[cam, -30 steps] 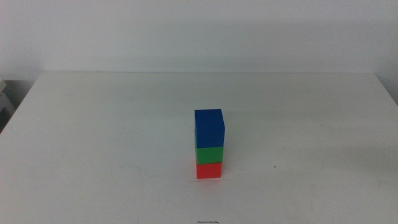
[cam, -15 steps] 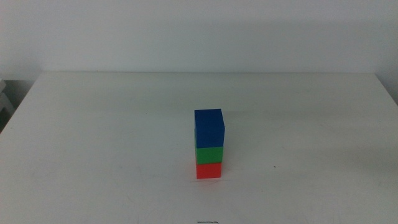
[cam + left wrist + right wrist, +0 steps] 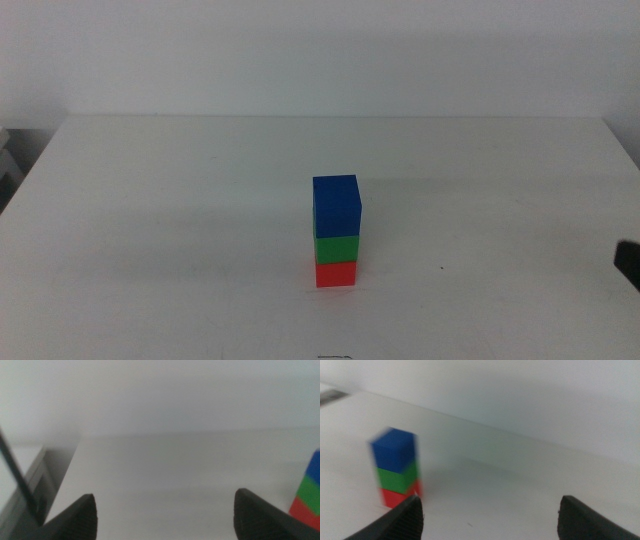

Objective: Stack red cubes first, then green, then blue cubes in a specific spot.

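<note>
Watching the blue cube [image 3: 336, 205] atop green [image 3: 337, 248] and red [image 3: 336, 273] — both grippers, left gripper [image 3: 165, 510] and right gripper [image 3: 490, 512], spread wide; blur suggests, I think, my right is moving, well clear of the stack.

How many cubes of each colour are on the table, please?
Red cube: 1
Green cube: 1
Blue cube: 1
Total: 3 cubes, in one stack with red at the bottom, green in the middle and blue on top.
</note>
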Controlling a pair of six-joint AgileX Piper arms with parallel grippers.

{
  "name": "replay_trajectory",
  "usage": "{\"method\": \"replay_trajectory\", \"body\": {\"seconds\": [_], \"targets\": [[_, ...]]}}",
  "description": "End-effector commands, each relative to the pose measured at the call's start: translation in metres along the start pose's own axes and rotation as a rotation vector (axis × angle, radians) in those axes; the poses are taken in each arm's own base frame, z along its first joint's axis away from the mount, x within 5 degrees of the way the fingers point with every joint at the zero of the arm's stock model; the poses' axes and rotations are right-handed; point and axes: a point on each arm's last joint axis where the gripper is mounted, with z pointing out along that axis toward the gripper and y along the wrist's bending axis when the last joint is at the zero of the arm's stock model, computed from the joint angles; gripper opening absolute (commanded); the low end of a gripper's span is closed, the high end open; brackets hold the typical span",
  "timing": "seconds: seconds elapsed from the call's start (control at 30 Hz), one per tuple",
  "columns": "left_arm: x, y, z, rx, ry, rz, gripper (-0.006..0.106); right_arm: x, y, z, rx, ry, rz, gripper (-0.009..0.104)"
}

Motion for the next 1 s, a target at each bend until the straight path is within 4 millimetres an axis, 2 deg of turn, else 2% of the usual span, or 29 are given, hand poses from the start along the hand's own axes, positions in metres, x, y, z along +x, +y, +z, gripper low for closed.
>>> {"method": "replay_trajectory", "body": {"seconds": [0.0,0.13,0.2,0.27,0.37,0.5,0.6,0.97], "targets": [[0.012,0.000,-0.003,-0.015,-0.090,-0.029,0.094,0.007,-0.007,-0.001,0.089,-0.104,0.029,0.091],[0.051,-0.003,-0.001,-0.019,-0.128,-0.173,0.094,0.054,-0.015,-0.009,0.248,-0.130,0.083,0.091],[0.064,-0.002,0.005,-0.044,-0.151,-0.200,0.094,0.073,-0.015,-0.014,0.317,-0.144,0.089,0.091],[0.072,0.000,0.012,-0.073,-0.181,-0.205,0.094,0.090,-0.015,-0.018,0.377,-0.167,0.095,0.091],[0.079,0.002,0.018,-0.104,-0.244,-0.204,0.094,0.106,-0.013,-0.023,0.431,-0.216,0.092,0.091],[0.091,0.003,0.025,-0.106,-0.292,-0.195,0.094,0.116,-0.014,-0.017,0.436,-0.180,0.100,0.091],[0.105,0.003,0.031,-0.113,-0.265,-0.173,0.094,0.122,-0.015,-0.015,0.437,-0.185,0.099,0.091],[0.103,0.004,0.030,-0.120,-0.274,-0.110,0.094,0.123,-0.014,-0.015,0.439,-0.199,0.089,0.091]]}}
